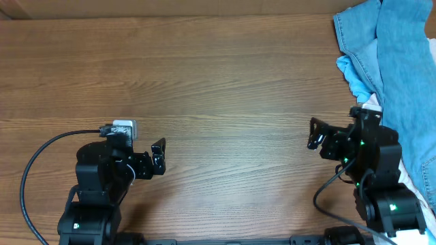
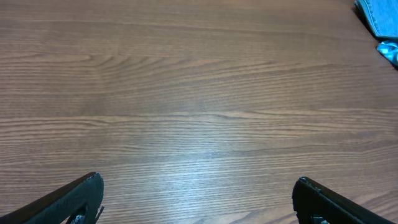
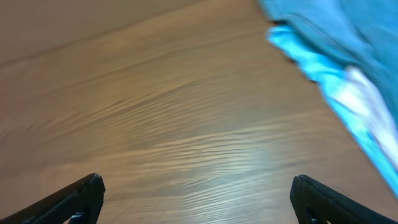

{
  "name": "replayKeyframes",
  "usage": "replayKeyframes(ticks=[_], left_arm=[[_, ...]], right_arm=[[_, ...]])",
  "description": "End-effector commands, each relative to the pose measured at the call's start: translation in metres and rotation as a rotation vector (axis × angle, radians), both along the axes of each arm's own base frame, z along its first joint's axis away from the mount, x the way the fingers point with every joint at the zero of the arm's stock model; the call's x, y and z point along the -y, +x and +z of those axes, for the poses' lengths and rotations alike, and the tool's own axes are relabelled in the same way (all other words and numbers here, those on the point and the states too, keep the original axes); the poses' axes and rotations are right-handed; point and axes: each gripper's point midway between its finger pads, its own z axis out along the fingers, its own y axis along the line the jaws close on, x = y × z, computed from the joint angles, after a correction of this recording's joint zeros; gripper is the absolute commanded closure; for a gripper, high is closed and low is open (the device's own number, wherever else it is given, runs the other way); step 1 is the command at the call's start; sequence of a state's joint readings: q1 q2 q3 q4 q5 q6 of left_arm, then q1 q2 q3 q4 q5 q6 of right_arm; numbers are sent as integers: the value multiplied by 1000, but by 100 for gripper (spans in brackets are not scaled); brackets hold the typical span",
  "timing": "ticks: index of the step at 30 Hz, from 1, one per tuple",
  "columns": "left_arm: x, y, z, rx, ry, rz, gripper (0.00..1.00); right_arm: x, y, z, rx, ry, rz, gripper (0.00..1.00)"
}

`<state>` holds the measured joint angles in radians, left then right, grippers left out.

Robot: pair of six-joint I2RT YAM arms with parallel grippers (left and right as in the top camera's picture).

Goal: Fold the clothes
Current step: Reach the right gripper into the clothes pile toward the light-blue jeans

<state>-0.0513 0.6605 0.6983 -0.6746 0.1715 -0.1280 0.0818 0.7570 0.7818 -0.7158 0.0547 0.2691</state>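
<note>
The jeans (image 1: 402, 61) lie in a heap at the far right corner of the worktop (image 1: 218, 82), cut off by the top and right edges of the overhead view, so neither the legs nor the hems can be followed. A brighter blue garment (image 1: 353, 73) pokes out from under their left side. A pale cloth (image 1: 372, 103) shows just below it, mostly hidden behind the right arm, and what it is cannot be told. The right wrist view is blurred and shows only blue and whitish folds in its upper right corner. In the left wrist view a mere scrap of blue cloth appears at the top right.

The left gripper (image 1: 159, 157) has its fingers spread wide over bare wood, well apart from the clothes, holding and touching nothing. The right gripper (image 1: 313, 133) is likewise spread wide and empty, near the pile's edge but not touching it.
</note>
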Motion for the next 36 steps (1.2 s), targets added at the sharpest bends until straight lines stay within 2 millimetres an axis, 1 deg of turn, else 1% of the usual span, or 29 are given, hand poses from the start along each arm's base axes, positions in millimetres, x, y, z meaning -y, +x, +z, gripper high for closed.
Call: replayKeyframes(ticks=[1, 2, 3, 4, 6, 8, 9, 10, 11, 12, 13, 15, 19, 23, 25, 27, 30, 33, 36], left_arm=[[4, 1, 13, 29, -8, -28, 0], [4, 1, 13, 30, -8, -28, 0], [4, 1, 13, 31, -8, -28, 0], [4, 1, 14, 34, -7, -28, 0], [4, 2, 15, 41, -7, -27, 0], [4, 4, 17, 51, -7, -27, 0], [3, 4, 18, 56, -7, -25, 0], [3, 5, 19, 59, -6, -25, 0], [3, 5, 19, 61, -4, -21, 0], [0, 6, 19, 61, 3, -11, 0], [-3, 6, 18, 61, 14, 4, 0], [-6, 7, 18, 61, 26, 21, 0], [-6, 7, 18, 62, 27, 23, 0], [-9, 7, 18, 63, 37, 38, 0], [-10, 7, 18, 61, 38, 38, 0], [-10, 7, 17, 59, 38, 38, 0], [-10, 7, 17, 58, 38, 38, 0], [-10, 7, 17, 57, 38, 38, 0], [-10, 6, 16, 53, 38, 38, 0]], right_arm=[[50, 0, 14, 18, 32, -286, 0], [69, -3, 14, 7, 47, -369, 0], [82, -6, 15, 3, 54, -422, 0], [107, -13, 18, -4, 67, -523, 0], [141, -23, 25, -5, 96, -646, 0], [165, -31, 26, -15, 123, -729, 0], [180, -37, 25, -24, 146, -780, 0], [187, -40, 23, -30, 159, -808, 0], [202, -47, 16, -54, 180, -864, 0], [212, -54, 8, -80, 191, -910, 0], [225, -65, -4, -127, 205, -975, 0], [243, -89, -27, -215, 244, -1125, 0], [268, -129, -63, -343, 316, -1371, 0], [284, -149, -83, -406, 339, -1475, 0], [293, -152, -92, -417, 348, -1496, 0], [301, -150, -96, -409, 343, -1499, 1], [317, -144, -95, -372, 298, -1489, 1], [328, -137, -95, -342, 267, -1468, 3], [335, -139, -101, -354, 247, -1487, 5]])
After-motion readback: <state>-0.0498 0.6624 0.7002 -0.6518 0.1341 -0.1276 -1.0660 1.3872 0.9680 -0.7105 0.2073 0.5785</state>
